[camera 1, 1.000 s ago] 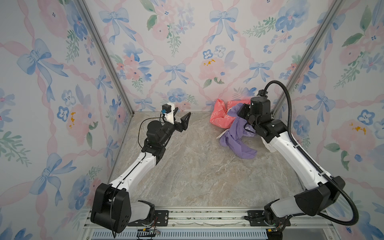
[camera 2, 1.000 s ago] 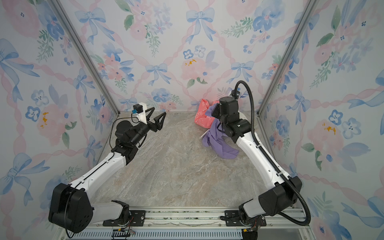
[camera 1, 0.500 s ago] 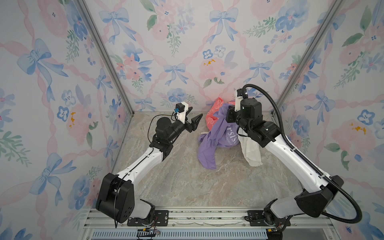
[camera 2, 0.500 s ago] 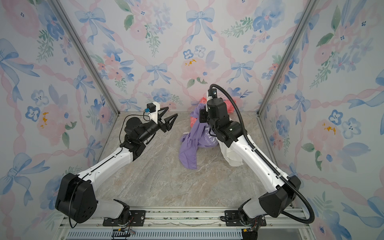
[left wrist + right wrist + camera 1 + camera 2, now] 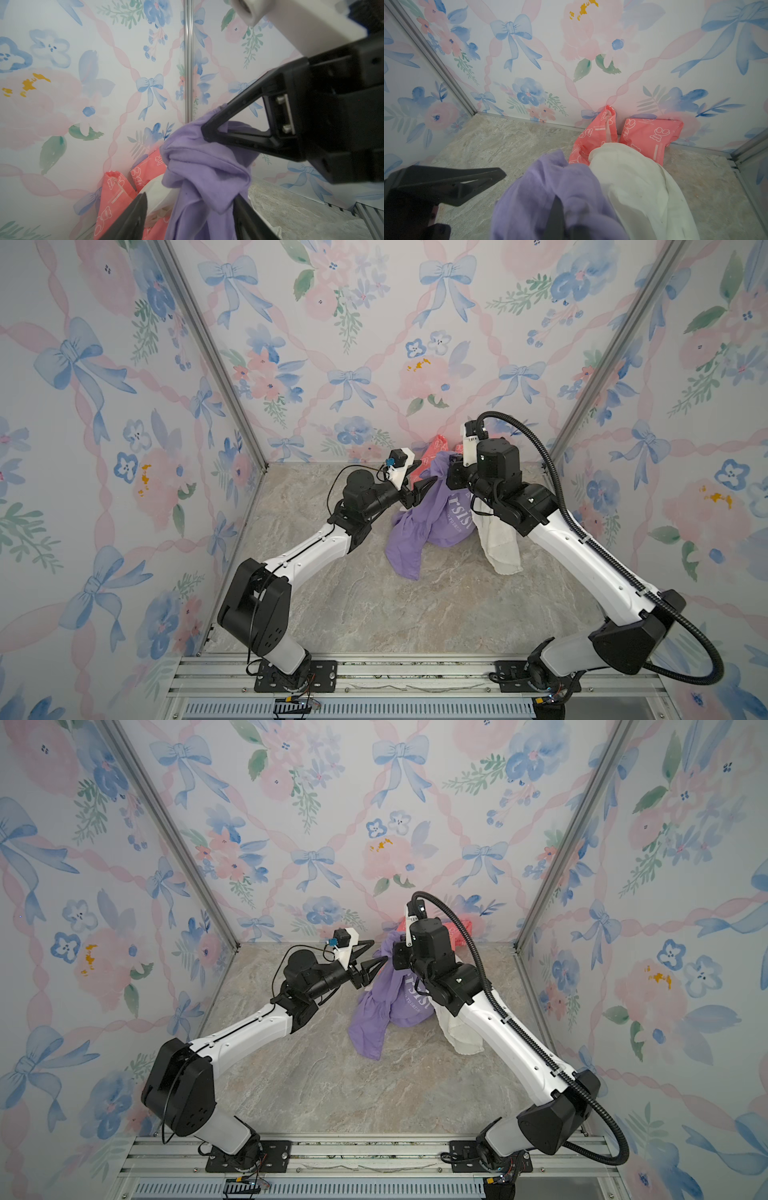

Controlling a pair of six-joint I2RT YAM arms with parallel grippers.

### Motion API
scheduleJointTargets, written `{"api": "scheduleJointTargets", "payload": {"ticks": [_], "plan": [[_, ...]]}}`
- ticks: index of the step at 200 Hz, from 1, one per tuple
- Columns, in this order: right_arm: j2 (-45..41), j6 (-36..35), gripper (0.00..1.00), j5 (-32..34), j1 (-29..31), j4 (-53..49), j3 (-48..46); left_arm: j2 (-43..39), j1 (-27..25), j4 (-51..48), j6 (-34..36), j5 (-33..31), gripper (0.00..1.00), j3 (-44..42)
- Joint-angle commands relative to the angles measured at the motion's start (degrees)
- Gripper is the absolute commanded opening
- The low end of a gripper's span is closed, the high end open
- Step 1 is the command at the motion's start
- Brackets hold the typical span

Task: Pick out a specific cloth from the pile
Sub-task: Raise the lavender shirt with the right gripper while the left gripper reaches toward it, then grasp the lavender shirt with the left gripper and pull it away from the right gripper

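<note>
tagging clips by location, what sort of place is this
Probably a staged robot test booth, not a real room: floral wallpaper panels set in aluminium posts, two robot arms bolted to a metal rail, and a marble-look tabletop.

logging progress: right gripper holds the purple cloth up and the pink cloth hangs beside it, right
No: the white cloth hangs beside it, not the pink cloth, which lies by the back wall, as the right wrist view shows. The right gripper does hold the purple cloth up.
</note>
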Motion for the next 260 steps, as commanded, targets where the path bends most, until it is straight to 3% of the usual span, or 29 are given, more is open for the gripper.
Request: {"api": "scheduleJointTargets", "payload": {"ticks": [1,33,56,70,103,126,147,164,202,260], "plan": [[-0.09,-0.65,0.0,-2.51,0.86,3.86,1.32,1.12,-0.53,1.12,1.44,2.23,0.65,2.06],[-0.16,0.34,0.0,-4.0,1.72,4.03,1.03,2.18,-0.62,1.13,2.37,3.16,0.64,2.47],[-0.08,0.78,0.0,-4.58,2.17,4.09,0.88,2.91,-0.62,1.18,2.71,4.01,0.57,2.69],[-0.11,1.2,0.0,-4.67,2.35,4.06,0.46,3.2,-0.62,1.16,2.71,3.58,0.44,2.99],[-0.38,1.57,0.03,-3.17,2.45,4.41,-0.11,3.75,-0.46,1.19,2.76,3.97,0.0,4.48],[-0.38,0.18,0.22,-1.15,1.94,4.48,0.32,3.4,-0.19,1.13,3.75,0.89,0.0,5.77],[-0.81,-0.1,0.48,-0.37,0.01,3.96,0.51,3.52,0.38,-0.08,4.4,-2.27,0.0,8.41],[-1.96,1.06,0.62,-0.45,-2.56,4.18,-0.4,3.83,0.95,-1.87,5.28,-3.97,0.0,11.38],[-6.04,4.8,0.74,0.57,-8.46,5.43,-4.67,4.1,2.01,-3.74,5.81,-4.43,0.0,17.26],[-9.3,7.16,0.8,1.12,-13.88,4.44,-8.98,4.82,2.78,-4.89,7.17,-4.41,0.0,26.9]]}}
